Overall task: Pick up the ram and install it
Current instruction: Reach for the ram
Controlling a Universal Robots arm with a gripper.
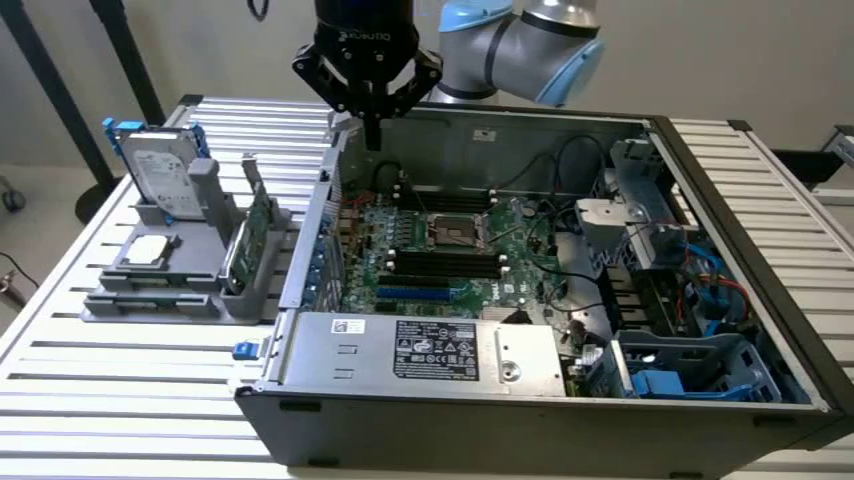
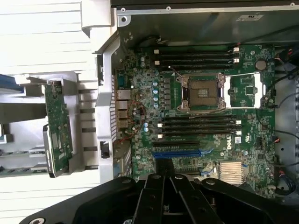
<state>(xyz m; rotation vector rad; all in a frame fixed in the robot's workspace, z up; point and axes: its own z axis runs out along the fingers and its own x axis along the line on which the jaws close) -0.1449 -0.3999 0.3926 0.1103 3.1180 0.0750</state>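
Your tool (image 1: 372, 140) hangs shut and empty; the ram (image 2: 58, 128) looks light, stiff yet fragile, so pinch its faces near the upper edge.

**Exterior view.** The arm (image 1: 534, 40), made of grey links with pale-blue joint caps, occupies the upper centre of the frame. It comes in from the upper right and bends at the wrist toward the frame's left. The black gripper (image 1: 372, 135) hangs from the wrist and points straight down, its body flaring into two side linkages. Its fingers (image 1: 372, 125) meet in one narrow dark stem, with the jaws closed.

**Wrist view.** The gripper (image 2: 163, 163) appears as a broad black housing. Its two fingers (image 2: 155, 186) lie side by side, pressed together at the tips.
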